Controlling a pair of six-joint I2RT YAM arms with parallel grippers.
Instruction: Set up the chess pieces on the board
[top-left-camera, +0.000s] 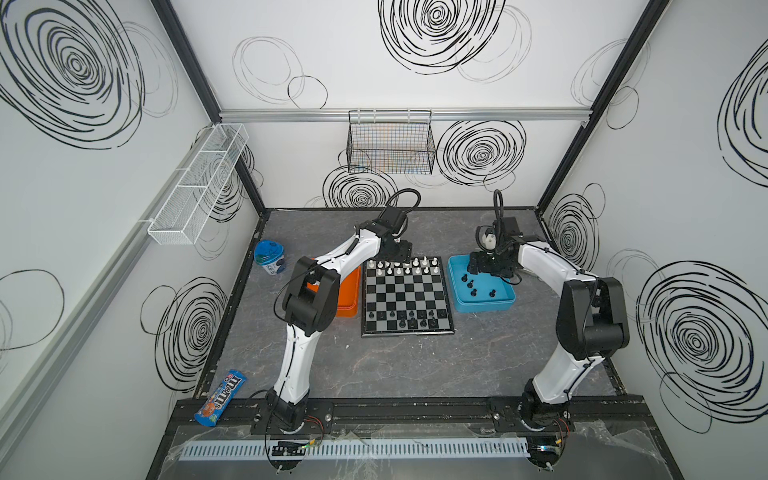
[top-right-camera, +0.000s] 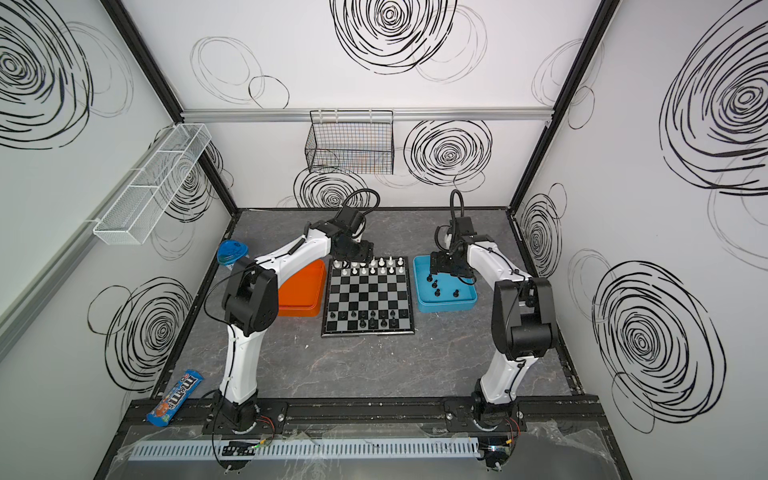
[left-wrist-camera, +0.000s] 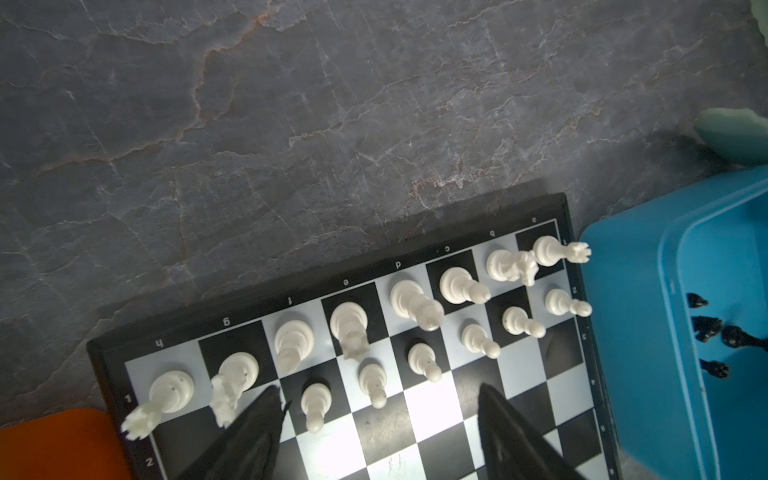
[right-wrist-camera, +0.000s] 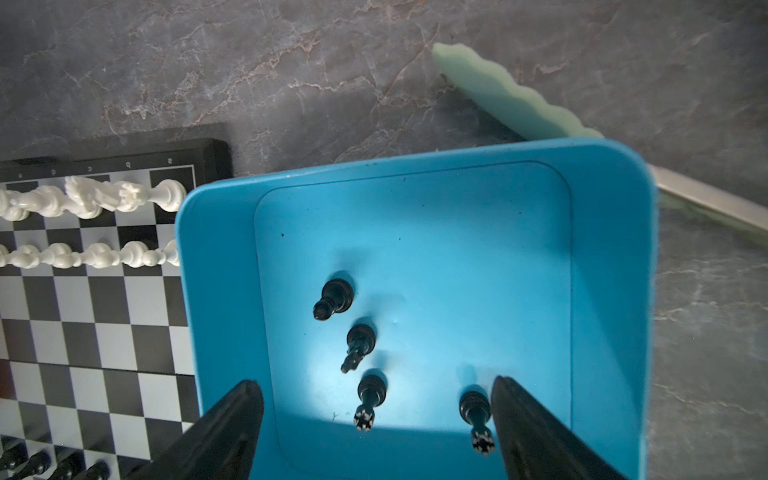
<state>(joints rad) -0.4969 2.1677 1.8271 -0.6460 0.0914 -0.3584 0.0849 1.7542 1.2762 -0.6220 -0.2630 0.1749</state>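
The board (top-left-camera: 405, 297) lies mid-table in both top views. White chess pieces (top-left-camera: 415, 266) fill its far rows, seen close in the left wrist view (left-wrist-camera: 349, 320). Several black chess pieces (top-left-camera: 411, 320) stand on its near rows. My left gripper (left-wrist-camera: 379, 390) hovers open over the white pawns near the far left corner (top-left-camera: 397, 259), holding nothing. My right gripper (right-wrist-camera: 374, 382) hangs open inside the blue tray (right-wrist-camera: 606, 266), above several upright black pieces (right-wrist-camera: 360, 338). One black rook (right-wrist-camera: 473, 405) stands just inside one finger (right-wrist-camera: 523, 419); another rook (right-wrist-camera: 371, 390) stands between the jaws.
An orange tray (top-right-camera: 301, 286) lies left of the board, partly under my left arm. The blue tray (top-left-camera: 482, 301) lies right of the board. A blue-lidded cup (top-left-camera: 270, 257) stands far left, a candy pack (top-left-camera: 222, 399) near left. A pale green wavy object (right-wrist-camera: 511, 99) lies behind the blue tray.
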